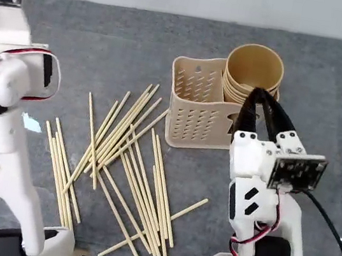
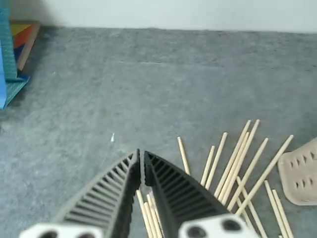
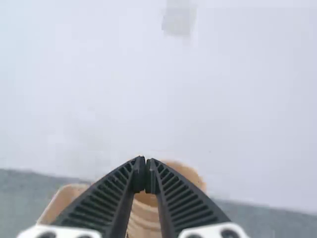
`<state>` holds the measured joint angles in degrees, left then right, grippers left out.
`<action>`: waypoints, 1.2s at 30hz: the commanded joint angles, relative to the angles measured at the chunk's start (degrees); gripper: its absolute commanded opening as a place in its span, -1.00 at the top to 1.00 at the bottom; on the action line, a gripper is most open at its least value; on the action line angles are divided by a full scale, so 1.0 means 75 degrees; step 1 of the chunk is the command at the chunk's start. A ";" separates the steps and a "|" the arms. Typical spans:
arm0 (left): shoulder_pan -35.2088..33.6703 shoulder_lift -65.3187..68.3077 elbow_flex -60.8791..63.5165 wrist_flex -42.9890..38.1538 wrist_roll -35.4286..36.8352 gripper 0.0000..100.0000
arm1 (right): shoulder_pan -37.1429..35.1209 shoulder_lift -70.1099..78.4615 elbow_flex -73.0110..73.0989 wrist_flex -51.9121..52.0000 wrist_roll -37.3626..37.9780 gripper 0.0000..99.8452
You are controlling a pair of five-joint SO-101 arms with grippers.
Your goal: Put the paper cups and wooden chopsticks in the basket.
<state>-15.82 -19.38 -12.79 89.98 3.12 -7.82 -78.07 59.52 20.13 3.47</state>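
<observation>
One tan slotted basket [image 1: 193, 109] stands on the grey desk [image 1: 106, 47], with a single nested stack of paper cups [image 1: 254, 66] at its right end. More than twenty pale wooden chopsticks [image 1: 127, 160] lie crisscrossed beside it. The right tool [image 3: 144, 173], jaws together, hovers by the cups. The left tool [image 2: 141, 166], likewise together, hangs above the chopsticks.

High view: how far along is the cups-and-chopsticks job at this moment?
Done, apparently: the stacked tan paper cups stand at the right end of the beige perforated plastic basket, though the right gripper hides their base. In hand: nothing visible; that gripper and the left gripper are both shut. Left: all the wooden chopsticks lie scattered on the grey table.
</observation>
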 commanded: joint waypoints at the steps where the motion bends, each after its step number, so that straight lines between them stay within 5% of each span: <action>1: -0.0199 -0.0293 0.0088 -0.0023 -0.0105 0.98 | -0.0111 0.1143 -0.0703 -0.0674 -0.0082 0.97; 16: -0.0563 -0.0293 0.1612 -0.1043 -0.0117 0.98 | 0.0545 0.5714 -0.2555 -0.0721 -0.0082 0.97; 26: -0.0563 -0.0293 0.1858 -0.1219 -0.0105 0.98 | 0.0651 0.5081 -0.2602 -0.0674 -0.0070 0.97; 36: -0.1196 -0.0293 0.1870 -0.1207 -0.0105 0.98 | -0.0908 0.3581 -0.4290 0.3499 -0.0070 0.97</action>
<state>-23.30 -19.38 1.63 82.15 2.77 -10.64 -48.79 34.11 37.19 3.38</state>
